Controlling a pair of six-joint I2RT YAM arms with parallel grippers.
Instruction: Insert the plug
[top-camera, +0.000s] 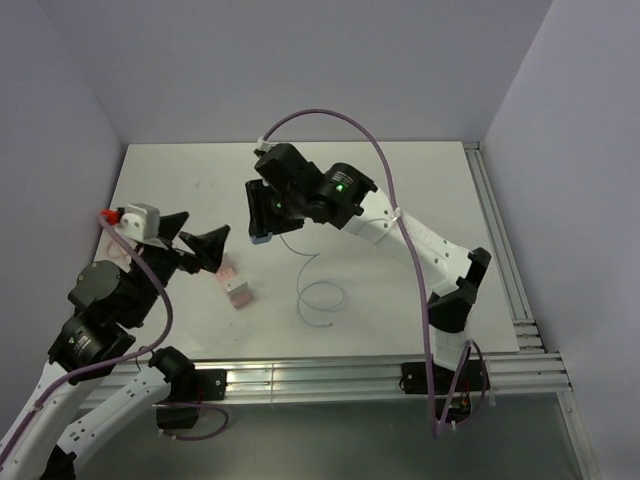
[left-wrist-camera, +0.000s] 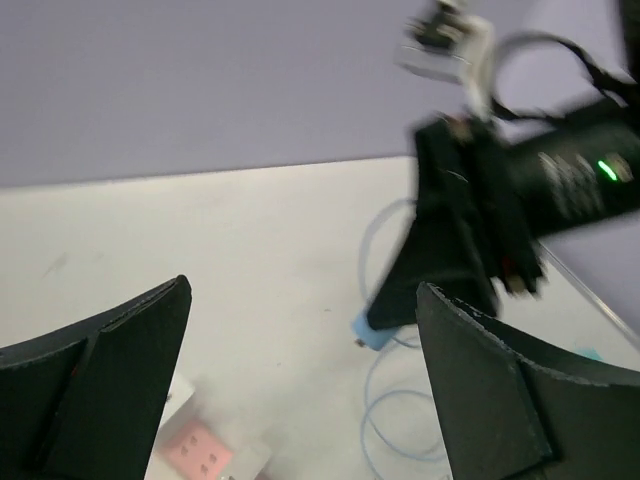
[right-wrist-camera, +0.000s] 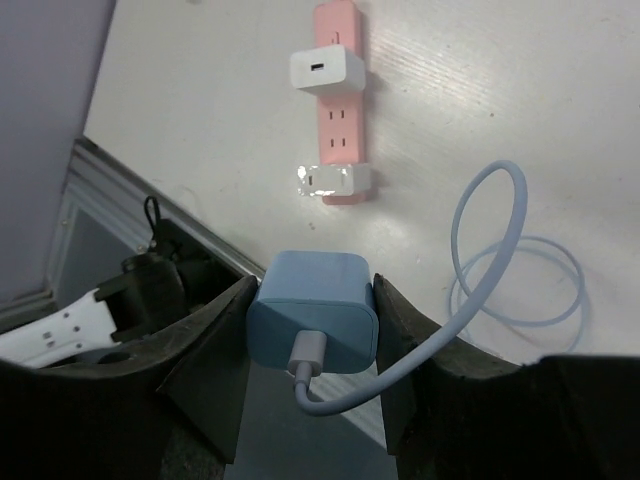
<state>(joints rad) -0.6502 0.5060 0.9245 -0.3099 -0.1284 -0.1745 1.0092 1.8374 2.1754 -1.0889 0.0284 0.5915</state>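
Note:
My right gripper is shut on the plug, a pale blue block clamped between both fingers. A thin pale cable leaves its back and loops on the table. From above, the right gripper hangs over the middle of the table with the plug at its tip. The pink socket strip lies below and ahead of it, carrying a white adapter. To the left of the strip, my left gripper stands open and holds nothing. Its own camera shows wide-apart fingers and the plug beyond.
A small clear-white block sits at the strip's near end. The cable coil lies right of the strip. An aluminium rail runs along the table's near edge and another down its right side. Purple robot cables arc over the right arm.

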